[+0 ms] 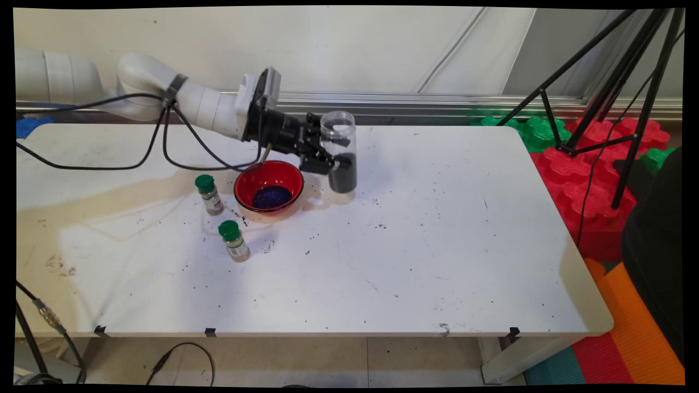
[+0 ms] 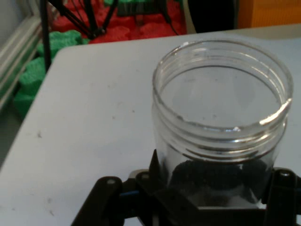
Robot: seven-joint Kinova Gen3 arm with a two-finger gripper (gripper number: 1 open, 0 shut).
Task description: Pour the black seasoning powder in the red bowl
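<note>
Now we see the black two-finger gripper [image 1: 334,151] with its jaws closed around a tall clear plastic jar [image 1: 339,153], upright, lidless and about a third full of dark granules, its base at or just above the white bench [image 1: 437,245]; we cannot tell which. Just beside it, to the picture's left, sits a red enamel bowl with a dark rim [image 1: 268,186] holding a small heap of the same dark grains. Two small green-capped spice bottles [image 1: 209,194] [image 1: 234,240] stand near the bowl. We judge the open mouth the main hazard: any tilt would spill granules onto a bench already speckled with stray grains. A sideways swing could also clip the bowl, and the smooth wall may slip in the grip.
</note>
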